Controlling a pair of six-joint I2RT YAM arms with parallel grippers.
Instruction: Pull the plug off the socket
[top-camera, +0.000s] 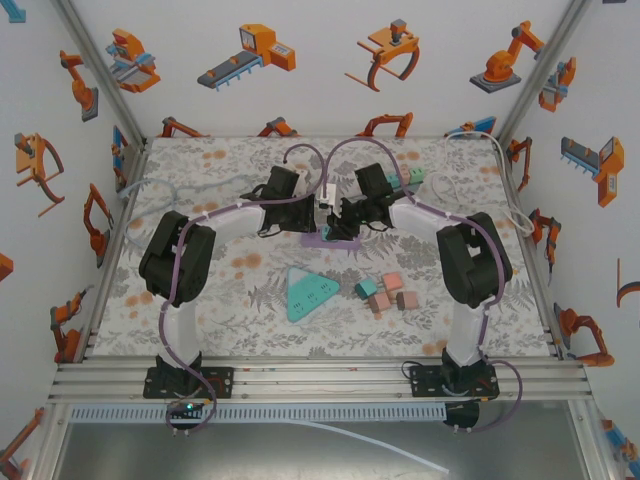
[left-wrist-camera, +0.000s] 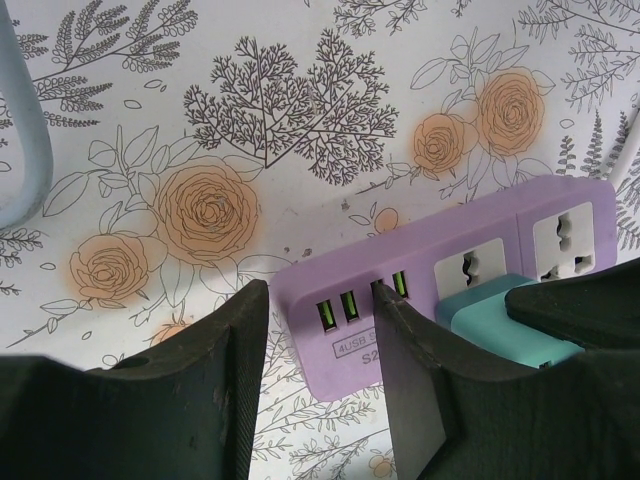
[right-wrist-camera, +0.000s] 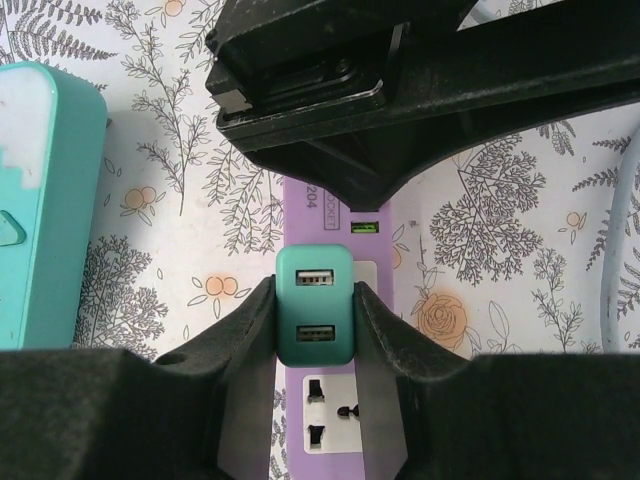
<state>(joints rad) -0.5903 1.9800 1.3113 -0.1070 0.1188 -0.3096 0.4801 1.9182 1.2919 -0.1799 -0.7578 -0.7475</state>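
Right, the right gripper (right-wrist-camera: 315, 292) is clamped tight on the teal plug (right-wrist-camera: 315, 325), a finger pressed to each flank. The plug sits seated in the purple power strip (left-wrist-camera: 500, 215), just beside its USB ports. At that USB end the left gripper (left-wrist-camera: 319, 290) has one finger over the strip and the other past it, jaws partly apart; pinching it or not, can't tell. Strip lies flat on the floral table (left-wrist-camera: 300, 60).

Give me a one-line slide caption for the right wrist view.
Right gripper shut on the teal plug, which sits in the purple power strip.
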